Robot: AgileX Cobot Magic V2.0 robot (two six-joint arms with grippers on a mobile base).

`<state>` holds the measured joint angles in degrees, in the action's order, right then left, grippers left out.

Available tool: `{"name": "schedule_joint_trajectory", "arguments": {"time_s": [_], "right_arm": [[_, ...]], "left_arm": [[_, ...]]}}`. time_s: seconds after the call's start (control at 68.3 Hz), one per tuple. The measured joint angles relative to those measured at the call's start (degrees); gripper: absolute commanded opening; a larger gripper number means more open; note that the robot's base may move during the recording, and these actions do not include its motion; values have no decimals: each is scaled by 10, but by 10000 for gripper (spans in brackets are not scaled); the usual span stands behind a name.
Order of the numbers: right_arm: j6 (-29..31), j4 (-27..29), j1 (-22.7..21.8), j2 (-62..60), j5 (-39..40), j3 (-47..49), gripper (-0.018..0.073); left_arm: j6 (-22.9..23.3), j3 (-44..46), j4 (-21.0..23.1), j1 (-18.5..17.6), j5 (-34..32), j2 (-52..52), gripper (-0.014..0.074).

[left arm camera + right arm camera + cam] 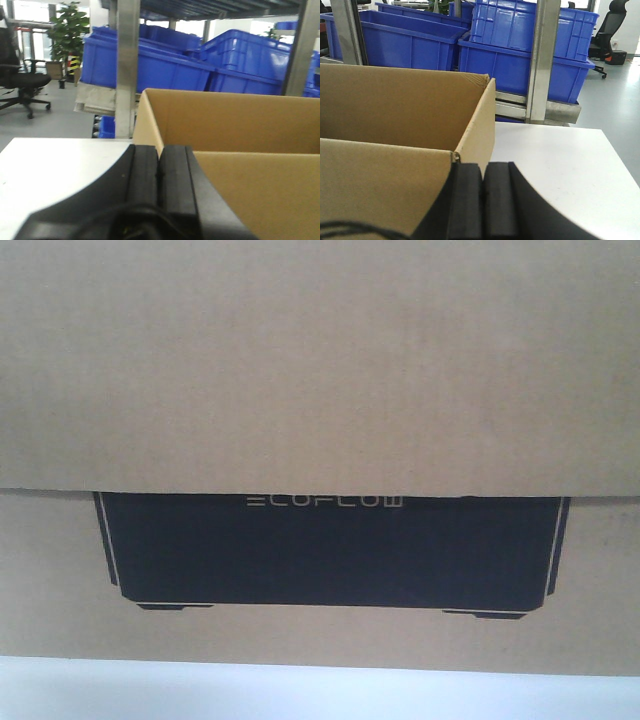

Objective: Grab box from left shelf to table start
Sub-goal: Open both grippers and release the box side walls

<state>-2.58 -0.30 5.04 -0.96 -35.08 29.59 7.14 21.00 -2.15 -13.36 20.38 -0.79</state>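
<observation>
The brown cardboard box (320, 370) with its black "ECOFLOW" panel fills the front view, its lower edge against the white table (320, 695). In the left wrist view the open box (240, 125) stands on the table (50, 170). My left gripper (159, 150) is shut, empty, at the outside of the box's left side wall. In the right wrist view my right gripper (483, 167) is shut, empty, at the outside of the right side wall of the box (395, 105), above the table (560, 160). The shelf's metal post (127, 70) and rail (560, 110) stand behind.
Blue plastic bins (165, 65) fill the shelf behind the box; they also show in the right wrist view (520, 60). A black office chair (20, 75) and a plant (67, 30) stand far left. Another chair (612, 35) is far right on grey floor.
</observation>
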Motion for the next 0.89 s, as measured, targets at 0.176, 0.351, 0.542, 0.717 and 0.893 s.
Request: {"name": "schedule_joint_trajectory", "arguments": {"time_s": [0.176,0.351,0.542,0.717,0.893], "right_arm": [[0,0,0,0,1,0,59],[0,0,0,0,1,0,59],[0,0,0,0,1,0,59],[0,0,0,0,1,0,59],[0,0,0,0,1,0,59]], "left_arm": [[0,-82,48,86,-70,0,-94],[0,-188,63,153,-190,0,-94],[0,-227,65,160,-207,0,-94],[0,-227,65,160,-186,0,-94],[0,-227,35,160,-186,0,-94]]}}
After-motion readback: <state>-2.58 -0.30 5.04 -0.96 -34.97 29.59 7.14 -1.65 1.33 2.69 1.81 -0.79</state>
